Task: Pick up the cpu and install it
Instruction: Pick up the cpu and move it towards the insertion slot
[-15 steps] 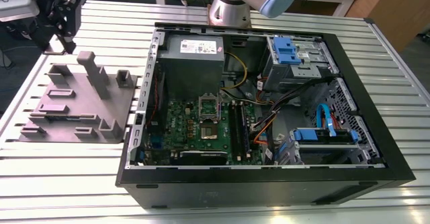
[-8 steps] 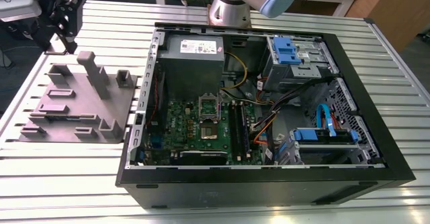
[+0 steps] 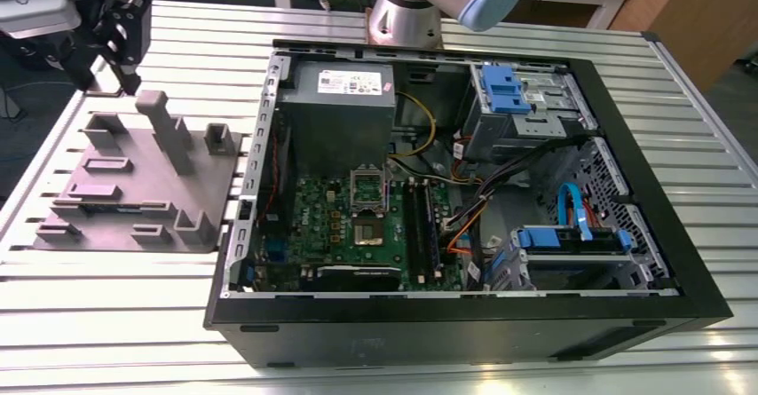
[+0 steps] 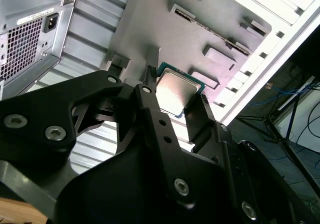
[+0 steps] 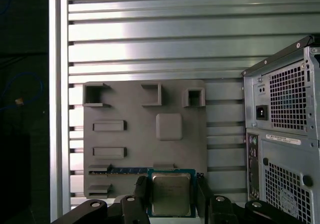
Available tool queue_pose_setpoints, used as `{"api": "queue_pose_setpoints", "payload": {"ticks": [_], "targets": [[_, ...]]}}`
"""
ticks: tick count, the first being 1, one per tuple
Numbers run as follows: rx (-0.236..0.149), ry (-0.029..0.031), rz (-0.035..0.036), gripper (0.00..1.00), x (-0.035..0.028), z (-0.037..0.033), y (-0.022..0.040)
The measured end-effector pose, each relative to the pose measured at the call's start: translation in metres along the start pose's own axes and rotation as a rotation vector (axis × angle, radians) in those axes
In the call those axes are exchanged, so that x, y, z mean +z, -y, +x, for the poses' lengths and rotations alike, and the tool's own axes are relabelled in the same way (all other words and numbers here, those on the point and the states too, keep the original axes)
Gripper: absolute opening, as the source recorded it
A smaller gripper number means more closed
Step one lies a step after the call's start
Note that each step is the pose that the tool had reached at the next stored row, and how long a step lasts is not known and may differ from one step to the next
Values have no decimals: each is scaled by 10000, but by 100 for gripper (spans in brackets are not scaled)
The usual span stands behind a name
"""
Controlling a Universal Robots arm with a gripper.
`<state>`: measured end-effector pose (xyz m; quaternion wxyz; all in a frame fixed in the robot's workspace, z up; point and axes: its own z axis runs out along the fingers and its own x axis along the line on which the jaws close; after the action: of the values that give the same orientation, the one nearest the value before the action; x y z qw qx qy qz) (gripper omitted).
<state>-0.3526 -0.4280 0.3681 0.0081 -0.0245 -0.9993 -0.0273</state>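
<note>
The cpu (image 4: pixel 176 93) (image 5: pixel 171 195) is a flat square chip with a silvery top and a green rim. My gripper (image 4: pixel 176 87) (image 5: pixel 171 190) is shut on it, one black finger (image 4: pixel 150 84) against each side edge. In both wrist views the chip hangs well above the grey holder block (image 5: pixel 130 109) (image 4: pixel 150 19). In the exterior view the gripper (image 3: pixel 116 35) is at the far left, above the back of the holder block (image 3: pixel 130 182). The motherboard's cpu socket (image 3: pixel 369 191) lies open inside the computer case (image 3: pixel 663 235), apart from the gripper.
The open case takes up the exterior view's right half, with a power supply (image 3: pixel 337 84), black memory sticks (image 3: pixel 421 226), cables and blue drive bays (image 3: pixel 503 89). One tall post rises from the holder block. A memory stick (image 5: pixel 125 170) lies in the block. The slatted table edge (image 5: pixel 59 109) is close.
</note>
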Motion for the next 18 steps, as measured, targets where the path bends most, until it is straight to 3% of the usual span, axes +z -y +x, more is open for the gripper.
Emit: {"api": "queue_pose_setpoints", "payload": {"ticks": [18], "targets": [[-1, -1, 1, 47, -2, -109, -5]]}}
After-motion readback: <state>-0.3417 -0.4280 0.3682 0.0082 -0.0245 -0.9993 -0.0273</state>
